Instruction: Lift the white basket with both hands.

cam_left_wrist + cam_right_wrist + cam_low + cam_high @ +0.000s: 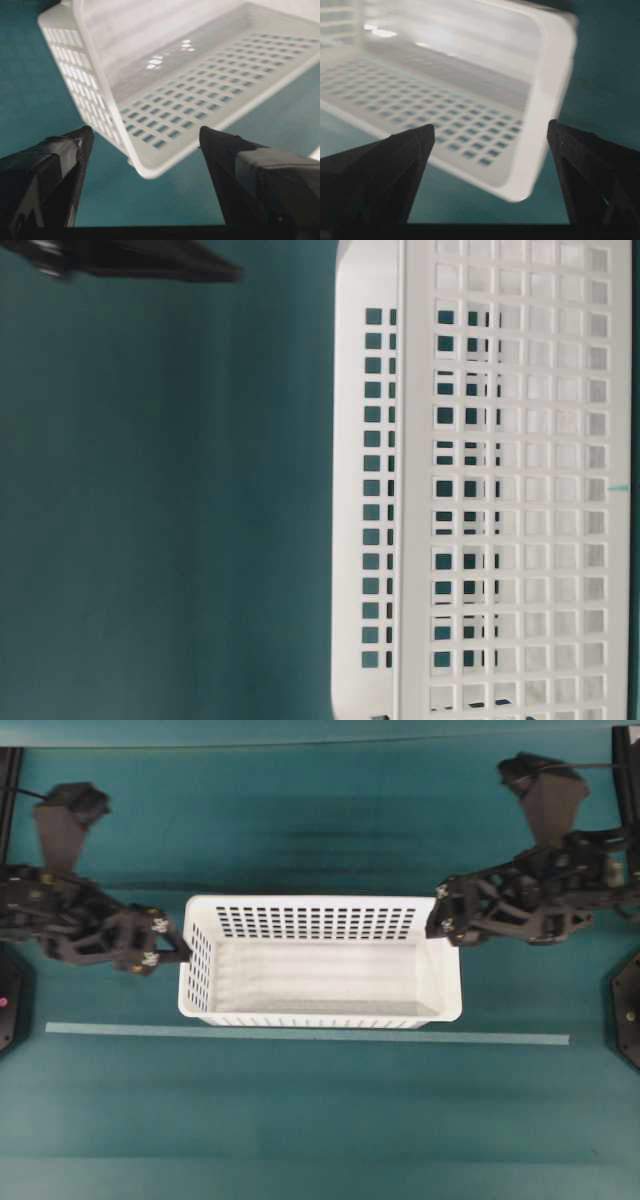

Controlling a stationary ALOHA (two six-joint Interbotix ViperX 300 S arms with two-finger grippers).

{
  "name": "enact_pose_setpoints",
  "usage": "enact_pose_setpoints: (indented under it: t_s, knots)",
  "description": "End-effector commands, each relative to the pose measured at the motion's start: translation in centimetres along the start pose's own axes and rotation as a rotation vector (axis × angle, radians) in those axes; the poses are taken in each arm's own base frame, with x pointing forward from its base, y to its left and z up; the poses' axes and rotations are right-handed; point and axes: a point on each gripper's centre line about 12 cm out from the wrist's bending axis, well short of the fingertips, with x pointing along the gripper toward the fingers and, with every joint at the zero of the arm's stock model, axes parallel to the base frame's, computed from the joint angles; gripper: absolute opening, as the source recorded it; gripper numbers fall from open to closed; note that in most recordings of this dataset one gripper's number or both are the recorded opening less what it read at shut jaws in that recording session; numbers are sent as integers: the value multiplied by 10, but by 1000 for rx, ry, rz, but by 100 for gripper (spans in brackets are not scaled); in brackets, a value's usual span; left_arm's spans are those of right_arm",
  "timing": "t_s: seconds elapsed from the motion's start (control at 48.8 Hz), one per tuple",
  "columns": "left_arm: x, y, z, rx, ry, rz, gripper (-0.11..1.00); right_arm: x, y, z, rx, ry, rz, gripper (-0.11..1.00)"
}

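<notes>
We saw a large rectangular white plastic basket point(320, 960) whose walls carried neat rows of small rectangular slots, dark where the teal showed through; its floor was plain, solid white. It sat on a deep teal tabletop point(300, 1120) crossed by one pale blue-green strip point(300, 1033). The left tool point(160, 942) and right tool point(441, 910) were black, each flecked with small white marks.

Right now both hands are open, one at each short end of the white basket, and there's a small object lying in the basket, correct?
Not quite: the white basket is empty, as the overhead view shows. The left hand and right hand are indeed open at its short ends.
</notes>
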Motion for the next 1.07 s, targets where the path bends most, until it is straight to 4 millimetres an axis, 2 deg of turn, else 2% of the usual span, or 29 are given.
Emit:
enact_pose_setpoints:
  t_s: [0.0,0.123,0.287,0.472,0.595,0.8,1.046]
  knots:
    - [-17,-6,3,15,-27,-58,89,-14,13,5,-23,-38,84,97]
    - [-42,-10,5,84,-75,-151,88,-30,26,8,-75,-97,213,96]
    - [-70,-17,8,190,-158,-280,88,-46,48,3,-282,-204,398,96]
    - [-91,-20,8,323,-223,-350,88,-59,62,1,-403,-308,555,95]
    - [-103,-27,3,462,-264,-416,88,-77,68,2,-479,-400,649,95]
    - [-118,-34,-3,658,-329,-487,88,-106,63,-4,-686,-559,732,95]
    - [-150,-36,-4,767,-430,-574,88,-143,38,-13,-880,-708,750,95]
